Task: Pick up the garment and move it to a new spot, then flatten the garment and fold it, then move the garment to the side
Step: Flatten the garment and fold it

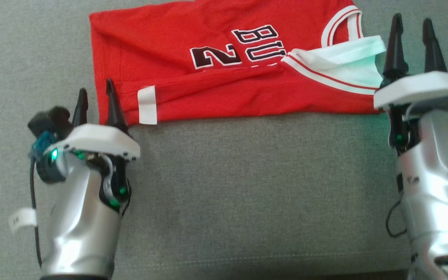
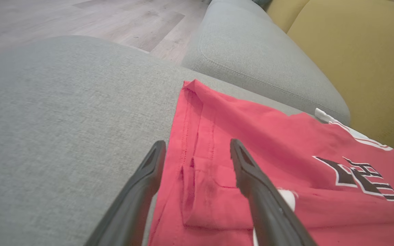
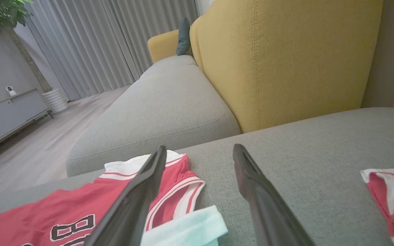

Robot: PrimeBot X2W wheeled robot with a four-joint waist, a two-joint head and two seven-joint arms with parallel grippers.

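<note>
On the cushion, the red jersey lies between left fingers and right fingers, both spread apart.

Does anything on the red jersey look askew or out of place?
Yes. At the red jersey's right end, a pale white flap is turned out over the red cloth, so the fold looks uneven there. The rest lies fairly flat.

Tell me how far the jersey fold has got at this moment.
Done: the red jersey lies flat on the grey sofa cushion, its near long edge apparently folded over once. In hand: nothing; the left gripper and right gripper stand open at its two ends, gripping no cloth. Left: probably more folds, then moving it to the side.
</note>
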